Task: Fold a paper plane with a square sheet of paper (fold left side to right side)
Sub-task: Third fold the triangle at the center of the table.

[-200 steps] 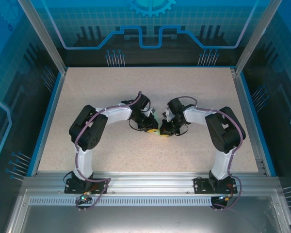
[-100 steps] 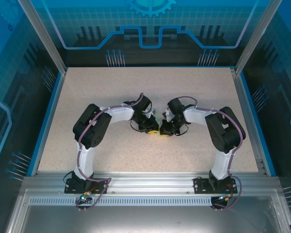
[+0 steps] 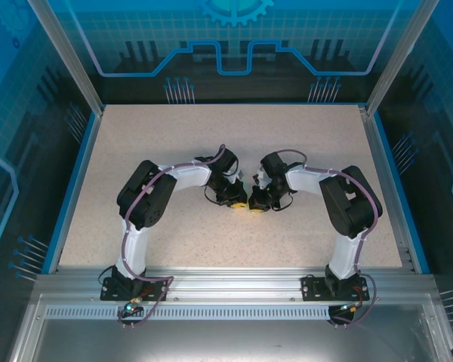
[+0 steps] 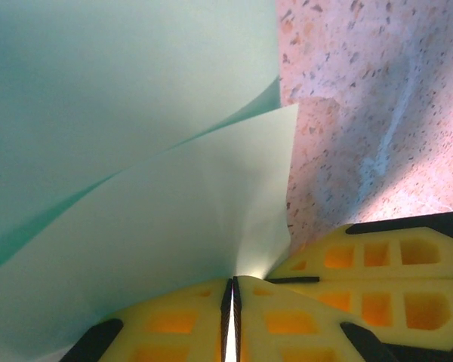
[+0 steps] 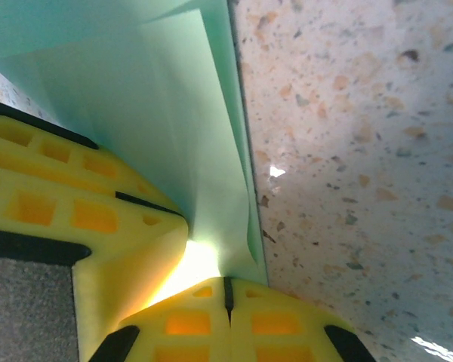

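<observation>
Left wrist view shows the left gripper [image 4: 232,292] pinching the paper [image 4: 136,188] near the middle of the surface [image 4: 377,113], the right gripper [image 5: 226,292] clamped on it just beside, apparently to hold the folded layers aligned for creasing.

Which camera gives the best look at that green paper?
The left wrist view: the paper spreads across most of it, layers and edges plain, pinched in the left tool. The right wrist view gives a narrower slice of it, pinched in the right tool. From the top, the arms cover nearly all of it.
</observation>
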